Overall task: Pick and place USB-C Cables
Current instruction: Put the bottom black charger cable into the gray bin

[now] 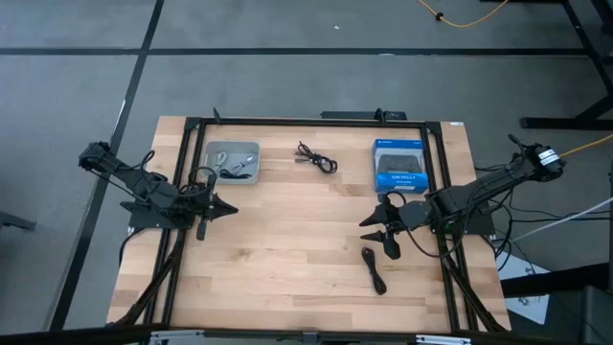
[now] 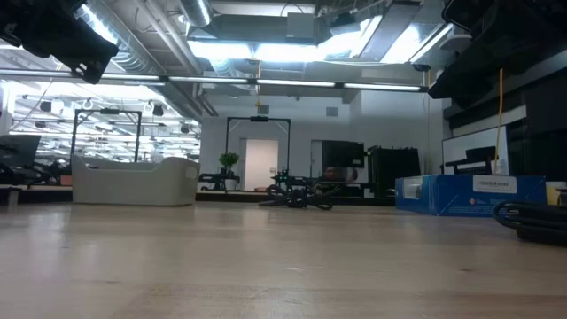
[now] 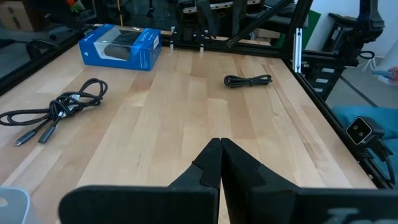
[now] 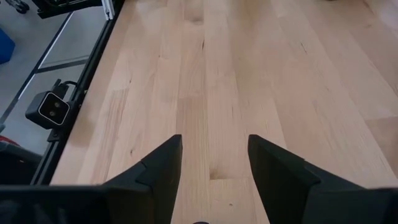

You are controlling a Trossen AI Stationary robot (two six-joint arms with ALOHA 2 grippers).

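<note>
High view, left tool [image 1: 228, 208]: fingers together, empty, left of frame.
Right tool [image 1: 381, 226]: fingers spread, empty.
Black cable [image 1: 374, 270]: lower centre-right, on table [image 1: 287, 249].

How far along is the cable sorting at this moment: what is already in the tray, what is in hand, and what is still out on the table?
Done: the grey tray already holds some cables; I cannot count them. In hand: nothing. The left gripper is shut and empty beside the tray; the right gripper is open over bare wood. Left: a black cable bundle near the table's far edge and a black coiled cable near the right gripper.
</note>
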